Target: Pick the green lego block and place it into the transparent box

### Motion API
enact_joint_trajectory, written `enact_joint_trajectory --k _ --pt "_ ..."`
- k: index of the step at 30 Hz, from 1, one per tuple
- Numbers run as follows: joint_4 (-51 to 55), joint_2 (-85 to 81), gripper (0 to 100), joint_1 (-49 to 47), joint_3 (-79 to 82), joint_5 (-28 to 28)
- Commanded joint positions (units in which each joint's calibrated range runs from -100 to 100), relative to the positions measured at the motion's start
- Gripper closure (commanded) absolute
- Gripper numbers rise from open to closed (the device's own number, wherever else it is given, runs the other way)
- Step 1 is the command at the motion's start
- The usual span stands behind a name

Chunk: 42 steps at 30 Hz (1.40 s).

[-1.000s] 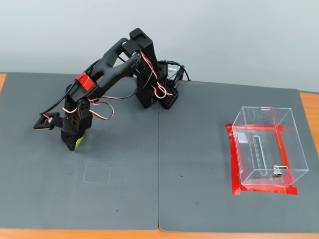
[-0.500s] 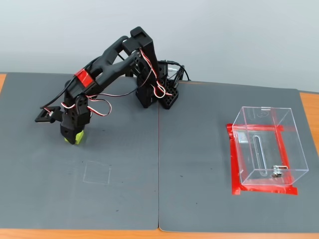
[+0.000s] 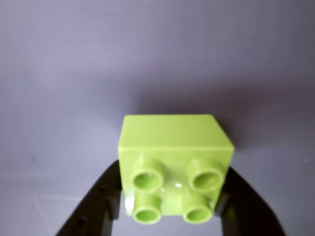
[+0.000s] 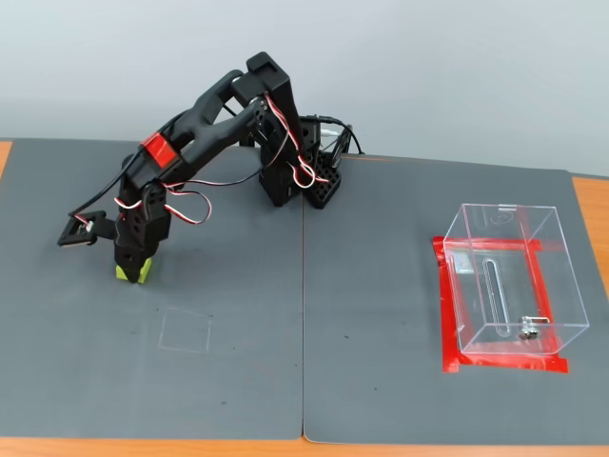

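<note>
- Tool (image 3: 170,209) fingers are seen in the wrist view flanking the green lego block (image 3: 173,164) on both sides, and the block looks clasped between them, though actual pad contact is hidden behind the brick, so a firm grip is only probable.
- In the fixed view the tool (image 4: 131,271) is down at the counter (image 4: 247,362) with the green lego block (image 4: 132,273) at its tip; whether the brick rests on the mat or is just clear of it cannot be told.
- Relative to the transparent box (image 4: 509,281), the block lies far off to the left in the fixed view, well apart from it, with the arm's base (image 4: 290,181) up and to the left of the box, between the two.
- The step in hand is judged to be securing the grasp and lifting; the grip should be confirmed as square on the two opposite side faces before any rise is made.
- A straight vertical lift is advised first, so that the brick is not dragged across the mat or twisted in the fingers.
- Enough height should be gained for the box's near wall to be cleared, since the box is open only at the top.
- The sweep toward the box should be kept slow, and the release made over the middle of the opening, away from the thin walls and the red tape (image 4: 447,314) border.
</note>
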Motion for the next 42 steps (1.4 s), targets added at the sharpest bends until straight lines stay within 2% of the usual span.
enact_joint_trajectory --k 1,7,20,28,42 --pt "-0.30 -5.41 84 -0.30 -1.95 0.71" --pt "0.22 -8.04 84 -1.12 -1.77 0.87" --pt "0.30 -25.84 84 -10.52 -1.67 9.21" --pt "1.26 -35.59 84 -21.26 -1.58 12.80" --pt "1.87 -53.82 84 -41.55 8.91 13.22"
